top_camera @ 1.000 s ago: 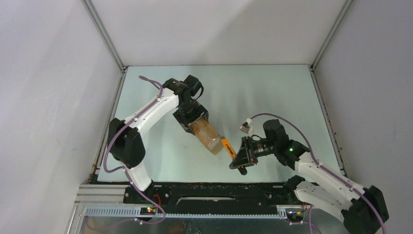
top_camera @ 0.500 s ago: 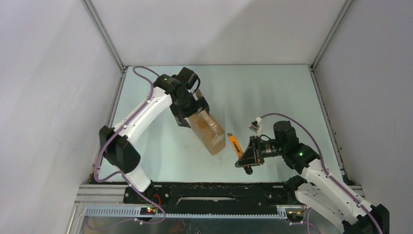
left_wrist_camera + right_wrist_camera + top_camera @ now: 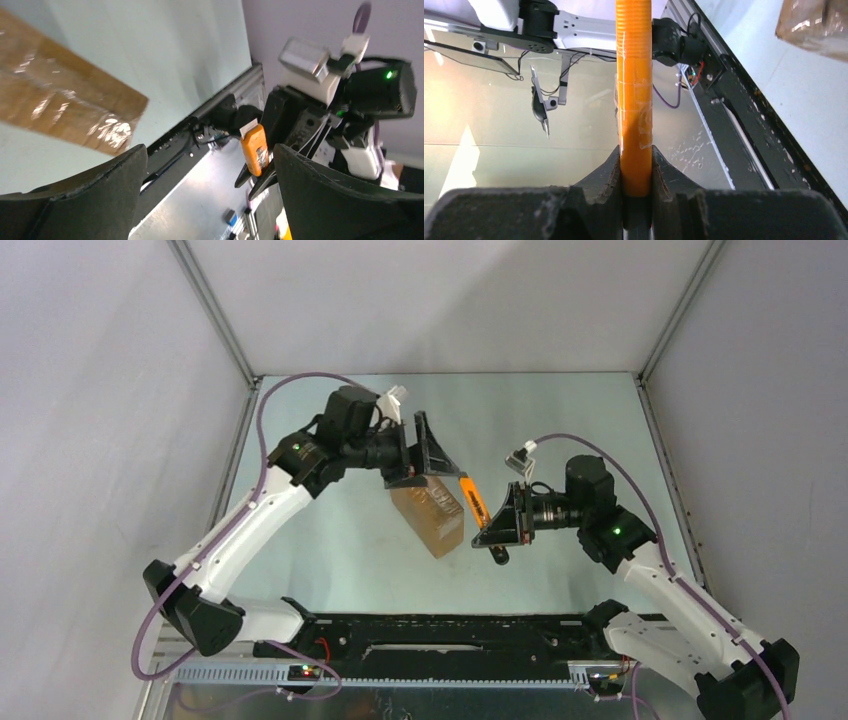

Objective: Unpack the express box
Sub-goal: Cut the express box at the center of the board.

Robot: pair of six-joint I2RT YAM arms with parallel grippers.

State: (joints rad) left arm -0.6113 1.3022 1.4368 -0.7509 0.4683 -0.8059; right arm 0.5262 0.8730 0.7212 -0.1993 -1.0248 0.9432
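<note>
Top view: express box (image 3: 430, 515) lies on the desk (image 3: 560, 430) at frame centre, long axis running diagonally, lower end toward the bottom of the picture. Its upper face is glossy with tape glare; no label can be made out from any view.

Left fingers (image 3: 95, 195) are spread wide and hold nothing. From above they sit over the box's upper end, hiding that edge. The left wrist view puts the box in the upper left corner, cut off by the frame and outside the gap between the fingers. Cannot tell whether anything touches.

Right fingers (image 3: 606, 177) are pinched tight on the utility knife (image 3: 471, 497), just right of the box in the top view. In the right wrist view the orange handle rises straight up and runs off the top edge, tip out of sight. Only a box corner shows there, upper right. Whether a blade is out is too small to tell.
</note>
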